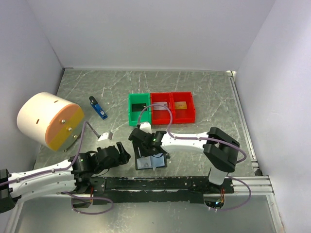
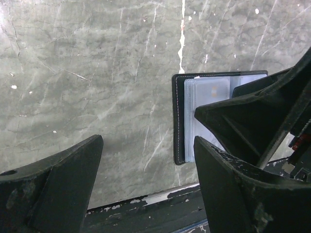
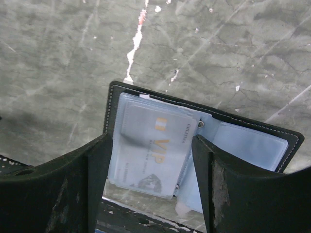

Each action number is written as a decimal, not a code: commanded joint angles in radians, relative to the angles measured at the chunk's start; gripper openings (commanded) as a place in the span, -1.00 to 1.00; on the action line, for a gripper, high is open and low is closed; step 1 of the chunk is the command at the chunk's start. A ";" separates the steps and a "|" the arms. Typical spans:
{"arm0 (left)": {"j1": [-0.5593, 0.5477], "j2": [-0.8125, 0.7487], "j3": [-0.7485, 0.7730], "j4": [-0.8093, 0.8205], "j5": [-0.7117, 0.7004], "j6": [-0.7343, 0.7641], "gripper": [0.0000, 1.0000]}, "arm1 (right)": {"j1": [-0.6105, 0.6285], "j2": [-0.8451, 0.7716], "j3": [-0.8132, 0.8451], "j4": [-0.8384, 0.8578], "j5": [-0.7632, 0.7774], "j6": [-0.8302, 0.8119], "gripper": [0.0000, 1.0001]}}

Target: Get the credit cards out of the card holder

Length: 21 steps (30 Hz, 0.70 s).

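Note:
The card holder lies open on the table near the front edge, its pale blue sleeves up. A silvery credit card printed VIP sits inside the top sleeve. My right gripper hangs open just above it, one finger on each side of the sleeve stack, holding nothing. In the top view the right gripper covers most of the card holder. My left gripper is open over bare table just left of the card holder. The bins hold a black card, a silvery card and an orange-gold card.
A green bin and two red bins stand in a row mid-table. A big white drum with an orange face lies at the left. A blue and black stick lies nearby. A black rail runs along the front edge.

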 commanded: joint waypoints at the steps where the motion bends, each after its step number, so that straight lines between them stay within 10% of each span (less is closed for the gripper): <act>1: 0.001 0.018 0.004 0.045 0.011 0.022 0.74 | 0.006 0.019 0.001 -0.031 0.035 0.007 0.33; 21: 0.002 0.029 0.004 0.097 0.048 0.056 0.74 | -0.021 0.002 -0.115 0.111 -0.064 0.013 0.05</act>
